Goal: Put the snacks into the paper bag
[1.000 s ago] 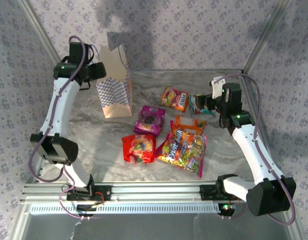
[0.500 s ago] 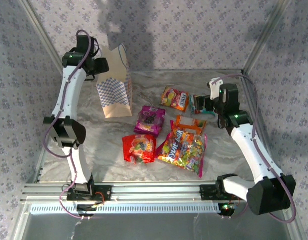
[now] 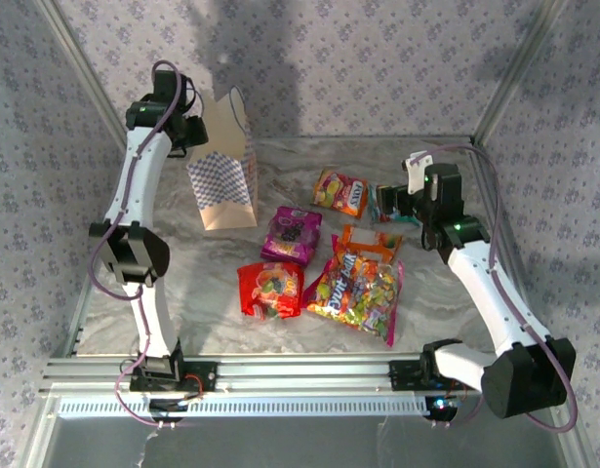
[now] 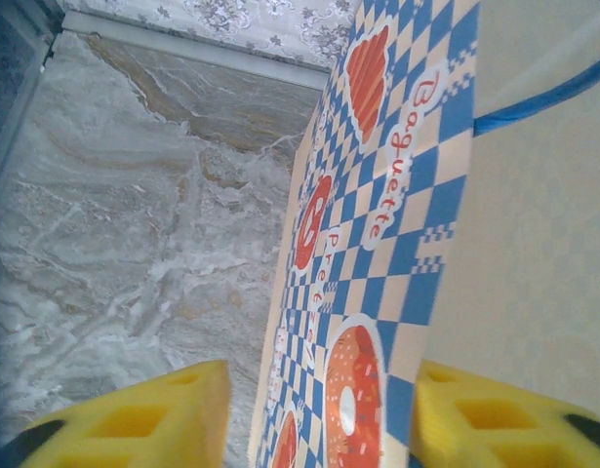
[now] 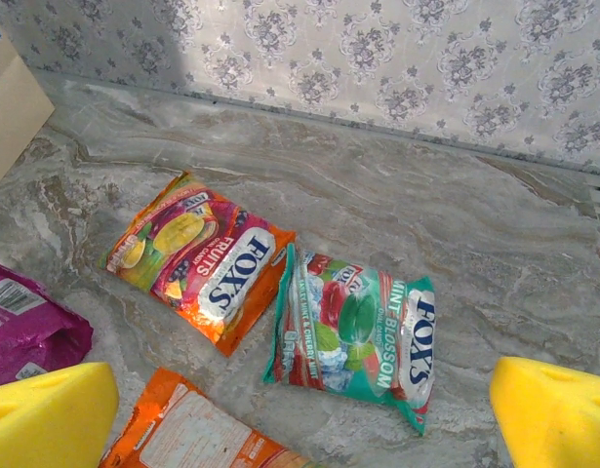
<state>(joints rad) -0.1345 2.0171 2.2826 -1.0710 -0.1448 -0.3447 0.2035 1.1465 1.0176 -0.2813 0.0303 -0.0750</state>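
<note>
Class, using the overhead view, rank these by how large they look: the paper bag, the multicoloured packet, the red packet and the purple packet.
1. paper bag
2. multicoloured packet
3. red packet and purple packet: they look alike, so they are not ranked.

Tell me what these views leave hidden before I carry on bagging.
- Inside of the paper bag: in the top view, its own walls and the left pincer at its rim block it.
- Teal-white packet: in the top view, the right pincer overlaps its right part.
- Small orange packet: in the right wrist view, it is cut off by the bottom edge.
- Purple packet: in the right wrist view, it is cut off by the left edge.
</note>
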